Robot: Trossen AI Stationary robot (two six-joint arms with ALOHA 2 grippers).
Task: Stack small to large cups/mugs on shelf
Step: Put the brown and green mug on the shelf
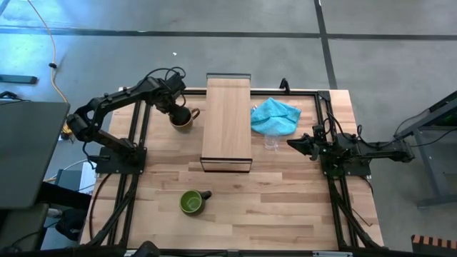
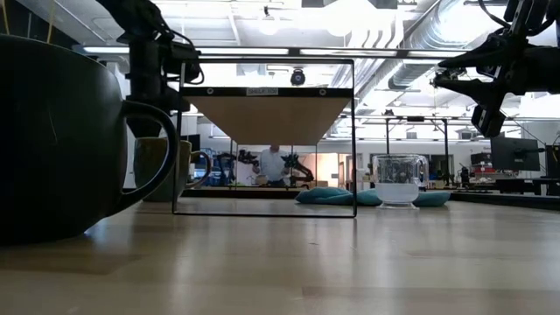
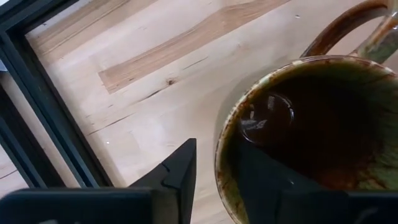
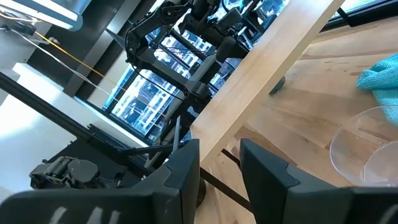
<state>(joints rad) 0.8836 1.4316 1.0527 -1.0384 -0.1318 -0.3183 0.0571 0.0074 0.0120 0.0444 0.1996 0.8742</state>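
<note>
The brown-tan mug [image 1: 183, 118] stands upright on the table left of the shelf [image 1: 227, 121], a light-wood board raised on a dark frame [image 2: 267, 118]. My left gripper [image 3: 216, 150] points down over the mug's rim and is closing. The dark green mug [image 1: 191, 202] stands upright near the front edge. The clear glass cup [image 1: 272, 142] stands right of the shelf, beside the turquoise cloth [image 1: 275, 116]. My right gripper [image 4: 219, 167] hangs level and open at the right, with nothing between its fingers, close to the glass cup [image 4: 367, 149]. My left gripper comes from above and straddles the brown mug's rim [image 3: 221, 168] on the side away from the handle, one finger inside, one outside. Bare table shows between the outer finger [image 3: 181, 171] and the wall. Whether the inner finger touches the wall, I cannot tell. The mug rests on the table.
The dark table frame [image 3: 43, 118] runs close to the left gripper. The arms' bases stand at the table's left [image 1: 114, 153] and right [image 1: 343, 160]. A person [image 2: 274, 164] shows far behind the table in the low view.
</note>
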